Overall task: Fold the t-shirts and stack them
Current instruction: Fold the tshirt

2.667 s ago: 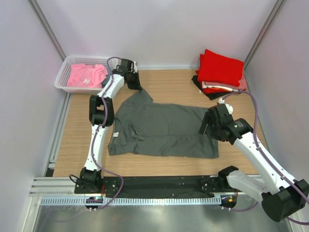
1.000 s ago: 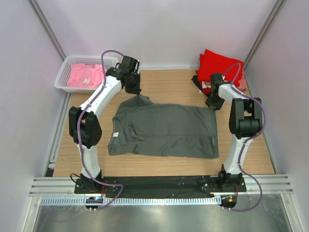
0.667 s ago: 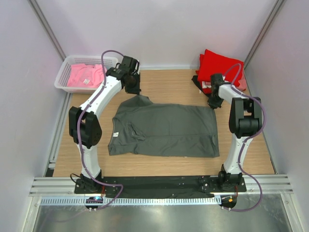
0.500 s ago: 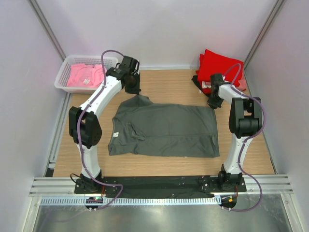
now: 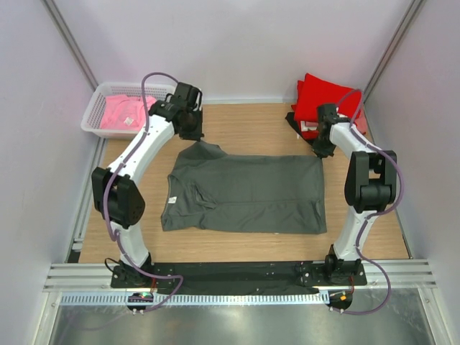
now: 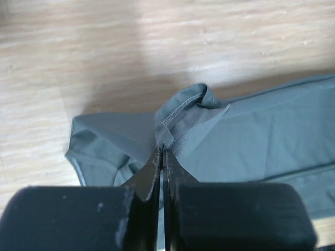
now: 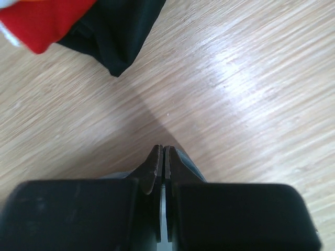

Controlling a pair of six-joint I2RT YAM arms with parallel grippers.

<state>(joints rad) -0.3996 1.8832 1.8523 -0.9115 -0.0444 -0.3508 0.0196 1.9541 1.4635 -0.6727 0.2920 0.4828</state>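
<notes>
Open tabletop (image 5: 251, 126) runs between the basket (image 5: 108, 133) and the stacked t-shirts (image 5: 334, 97).

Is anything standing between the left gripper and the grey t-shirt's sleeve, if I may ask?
Nothing visible: the left gripper is shut on the raised sleeve hem of the grey t-shirt, bare table beyond.

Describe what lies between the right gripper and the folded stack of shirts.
Only bare wooden table. The right wrist view shows it separating the right gripper from the stack's black shirt.
</notes>
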